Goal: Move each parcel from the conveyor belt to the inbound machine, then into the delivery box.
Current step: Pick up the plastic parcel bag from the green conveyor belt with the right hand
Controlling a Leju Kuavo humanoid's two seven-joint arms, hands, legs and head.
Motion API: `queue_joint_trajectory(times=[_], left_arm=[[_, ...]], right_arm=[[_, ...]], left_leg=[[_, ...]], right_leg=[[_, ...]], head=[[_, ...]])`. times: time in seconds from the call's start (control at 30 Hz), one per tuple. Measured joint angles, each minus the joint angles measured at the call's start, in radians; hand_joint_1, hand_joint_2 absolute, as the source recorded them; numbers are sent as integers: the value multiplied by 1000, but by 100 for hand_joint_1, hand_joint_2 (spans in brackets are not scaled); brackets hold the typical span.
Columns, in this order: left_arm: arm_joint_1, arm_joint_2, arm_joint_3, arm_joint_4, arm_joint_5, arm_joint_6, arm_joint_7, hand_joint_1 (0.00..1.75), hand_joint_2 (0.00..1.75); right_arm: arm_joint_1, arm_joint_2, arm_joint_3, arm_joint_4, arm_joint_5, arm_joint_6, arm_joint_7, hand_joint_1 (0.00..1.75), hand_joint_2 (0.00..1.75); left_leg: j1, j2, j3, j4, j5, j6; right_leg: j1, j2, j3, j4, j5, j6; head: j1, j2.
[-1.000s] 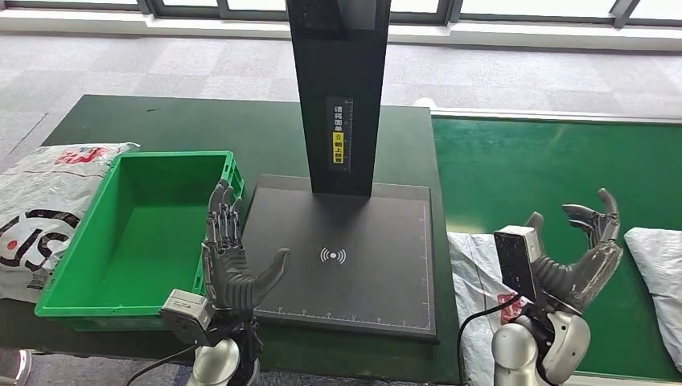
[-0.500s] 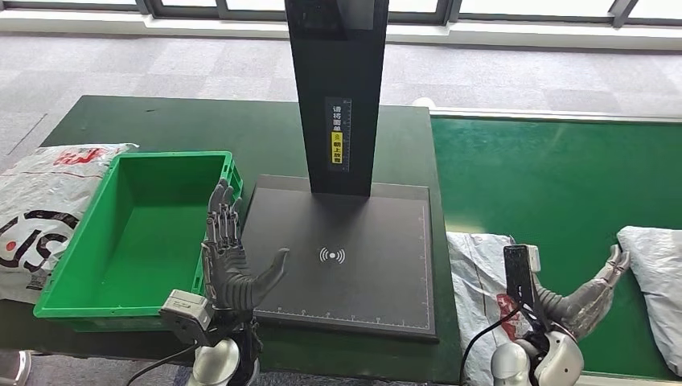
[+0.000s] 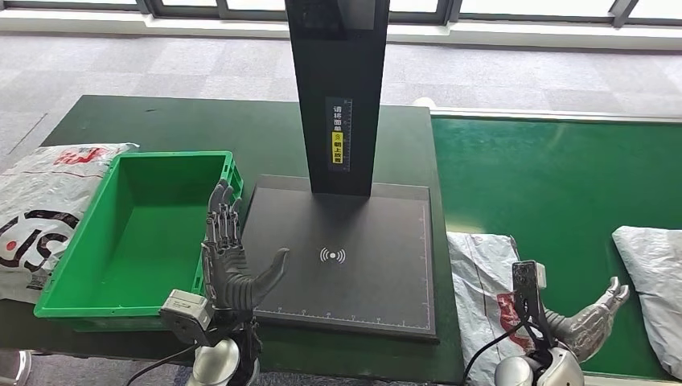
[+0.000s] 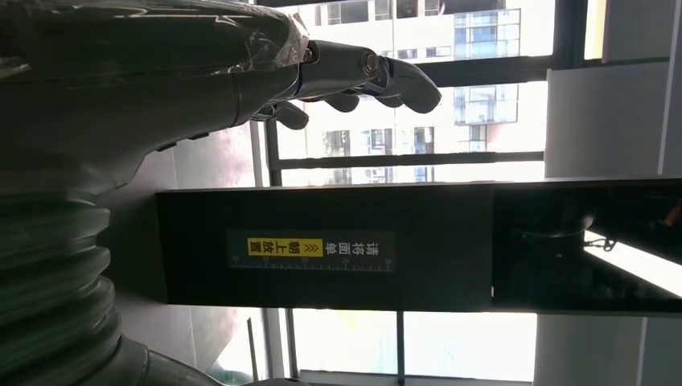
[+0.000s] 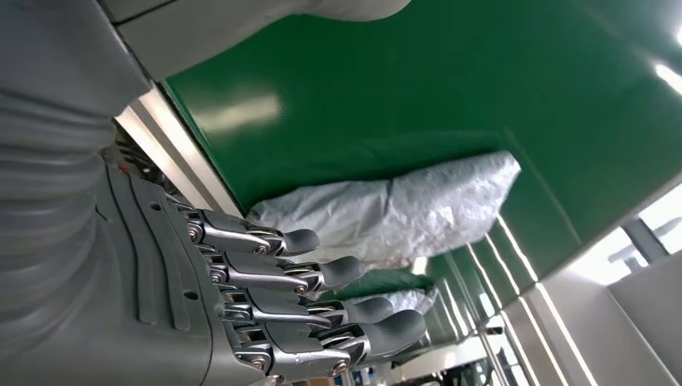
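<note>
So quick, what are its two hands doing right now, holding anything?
Left robot hand: open, fingers spread, holding nothing, raised beside the green box.
Right robot hand: open, fingers extended, holding nothing, low over the conveyor belt.

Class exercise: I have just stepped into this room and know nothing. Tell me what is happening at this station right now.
A humanoid robot is sorting parcels. Its right hand is open and empty, low over the green conveyor belt, between a grey parcel at the belt's near end and another parcel further along. Its left hand is open, raised between the empty green delivery box and the black inbound machine. No parcel has been lifted yet. Another printed bag lies beside the box.
</note>
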Motion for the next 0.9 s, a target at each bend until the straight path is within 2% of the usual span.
queue_joint_trajectory(times=[0.17, 0.37, 0.67, 0.9], left_arm=[[0, 0, 0, 0, -1, 0, 0, 0, 175], [0, 0, 0, 0, -4, -8, 0, 0, 175], [0, 0, 0, 0, -5, -11, 0, 0, 175], [0, 0, 0, -2, -5, -16, 2, 0, 175]], right_arm=[[-3, -1, -28, 105, 18, 57, 39, 0, 175], [-28, -3, -25, 191, -36, 142, 0, 0, 175], [-58, -3, -25, 271, -40, 151, 0, 0, 175], [-67, -3, -15, 292, -59, 207, -20, 0, 175]], left_leg=[[0, 0, 0, 0, 0, 0], [0, 0, 0, 0, 0, 0], [0, 0, 0, 0, 0, 0], [0, 0, 0, 0, 0, 0]], right_leg=[[0, 0, 0, 0, 0, 0], [0, 0, 0, 0, 0, 0], [0, 0, 0, 0, 0, 0], [0, 0, 0, 0, 0, 0]], head=[[0, 0], [0, 0], [0, 0], [0, 0]])
